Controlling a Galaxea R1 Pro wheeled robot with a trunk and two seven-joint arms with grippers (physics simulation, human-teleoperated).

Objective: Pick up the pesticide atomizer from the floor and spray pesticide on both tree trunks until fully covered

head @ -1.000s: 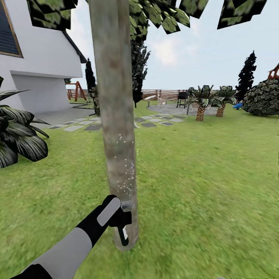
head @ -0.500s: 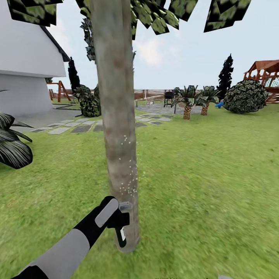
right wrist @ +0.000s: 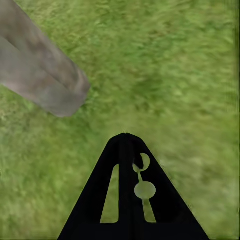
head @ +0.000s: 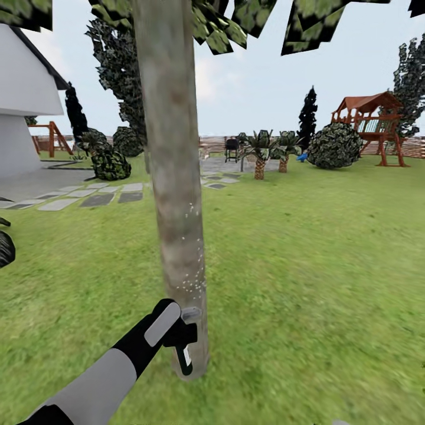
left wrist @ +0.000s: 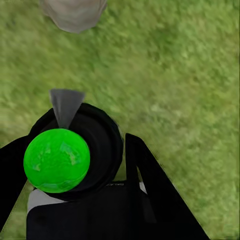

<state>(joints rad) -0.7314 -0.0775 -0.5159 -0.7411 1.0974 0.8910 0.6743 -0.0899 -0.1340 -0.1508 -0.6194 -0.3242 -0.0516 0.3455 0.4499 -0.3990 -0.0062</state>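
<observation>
One tree trunk point(head: 172, 177) dominates head view: thick, rigid, fixed, won't give. White pesticide point(head: 192, 277) specks dot only a short band low on it; most bark bare, so judged early in coverage. Left hand point(head: 177, 332) is clenched around pesticide atomizer point(head: 186, 339), nozzle right beside trunk. Atomizer looks small, light, hard plastic, prob. slick; best held at pistol grip w/ trigger reachable. Right hand point(right wrist: 125, 137) tips pinched together, holding nothing, over grass point(right wrist: 175, 75).
</observation>
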